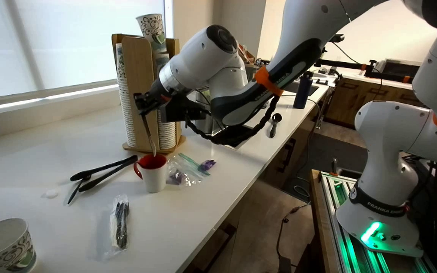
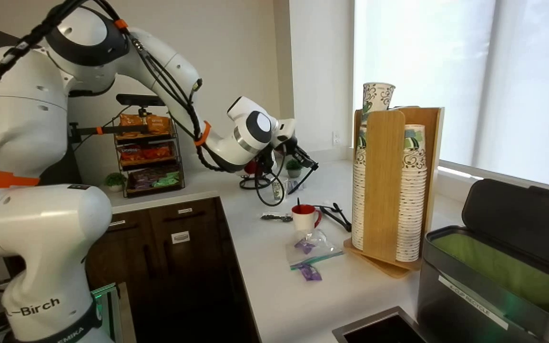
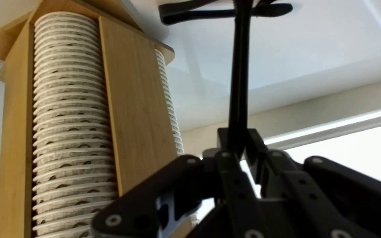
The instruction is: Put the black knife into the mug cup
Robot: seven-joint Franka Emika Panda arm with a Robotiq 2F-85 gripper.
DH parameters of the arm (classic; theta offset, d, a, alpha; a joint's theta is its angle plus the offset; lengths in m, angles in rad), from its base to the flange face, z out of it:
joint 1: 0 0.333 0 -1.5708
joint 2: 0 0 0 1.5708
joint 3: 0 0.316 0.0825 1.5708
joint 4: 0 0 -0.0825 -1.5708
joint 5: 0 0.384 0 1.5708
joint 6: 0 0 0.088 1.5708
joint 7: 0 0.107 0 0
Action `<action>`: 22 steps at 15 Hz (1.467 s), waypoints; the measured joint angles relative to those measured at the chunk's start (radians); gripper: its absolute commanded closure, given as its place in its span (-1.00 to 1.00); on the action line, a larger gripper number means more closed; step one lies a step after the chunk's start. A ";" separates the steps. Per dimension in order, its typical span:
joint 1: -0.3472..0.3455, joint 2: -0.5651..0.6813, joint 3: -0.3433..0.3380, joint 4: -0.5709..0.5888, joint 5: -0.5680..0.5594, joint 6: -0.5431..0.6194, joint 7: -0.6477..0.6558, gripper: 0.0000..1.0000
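My gripper is shut on the black knife above the counter, near the cup rack. In the wrist view the knife runs straight out from between the fingertips. The white mug cup with a red inside stands upright below. In an exterior view the knife's greyish lower end overlaps the mug's opening. In an exterior view the tilted knife hangs above and behind the mug, apart from it. A short dark tip shows at the mug's rim; I cannot tell what it is. The mug is out of the wrist view.
Black tongs lie beside the mug. A plastic bag with purple candies touches or nearly touches it. A wrapped cutlery packet and a patterned cup are nearer the camera. The tall wooden cup rack stands close to the gripper.
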 measured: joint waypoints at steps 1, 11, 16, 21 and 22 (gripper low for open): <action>0.047 0.018 -0.047 -0.016 -0.007 0.000 0.000 0.93; 0.247 0.351 -0.164 -0.172 0.568 0.193 -0.324 0.93; 0.208 0.466 -0.049 -0.158 0.861 0.257 -0.448 0.93; 0.201 0.508 -0.020 -0.100 1.031 0.257 -0.548 0.93; 0.198 0.511 -0.019 -0.084 1.059 0.257 -0.558 0.93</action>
